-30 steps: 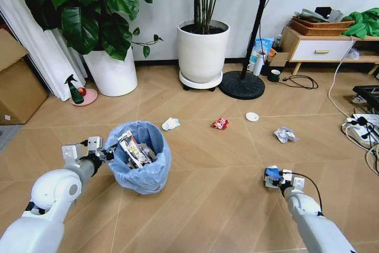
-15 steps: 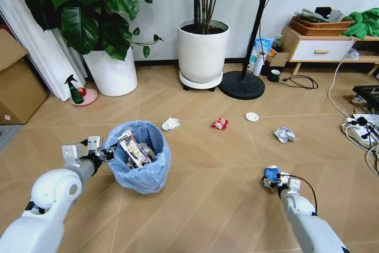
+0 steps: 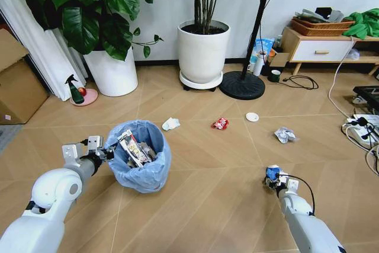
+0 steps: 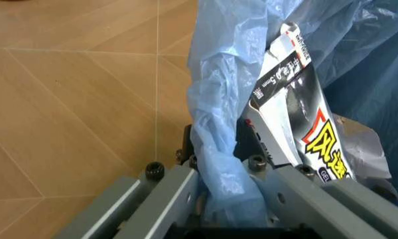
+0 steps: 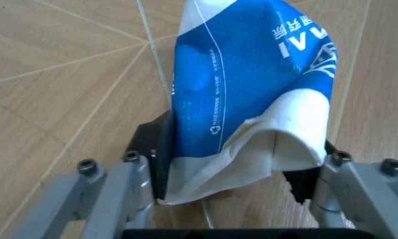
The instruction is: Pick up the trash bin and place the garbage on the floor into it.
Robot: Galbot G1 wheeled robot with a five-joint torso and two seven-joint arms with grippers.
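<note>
Left end effector point(image 3: 100, 153) at lower left of the head frame, pinched on the near rim of the trash bin point(image 3: 141, 155); the wrist view shows the jaws pressed together on a fold of the light blue liner point(image 4: 219, 164), with a black-and-white carton point(image 4: 295, 119) leaning just inside. Right end effector point(image 3: 274, 176) at lower right, low over the floor point(image 3: 201, 205), its fingers point(image 5: 160, 149) set either side of a blue-white packet point(image 5: 252, 84) and touching it — closing on the packet, as far as I can judge. Still lying loose across the middle of the head frame: a white paper ball point(image 3: 170, 124), a red wrapper point(image 3: 220, 124), a small white disc point(image 3: 252, 117), a crumpled wrapper point(image 3: 285, 135), all but the paper ball well apart from the bin. Judgement: packet is thin, soft film, very light, likely slippery — grip across the folded body, not a loose corner. Bin looks light, but the liner is crinkly and could slide off the rim, so the hold should include the rim itself.
</note>
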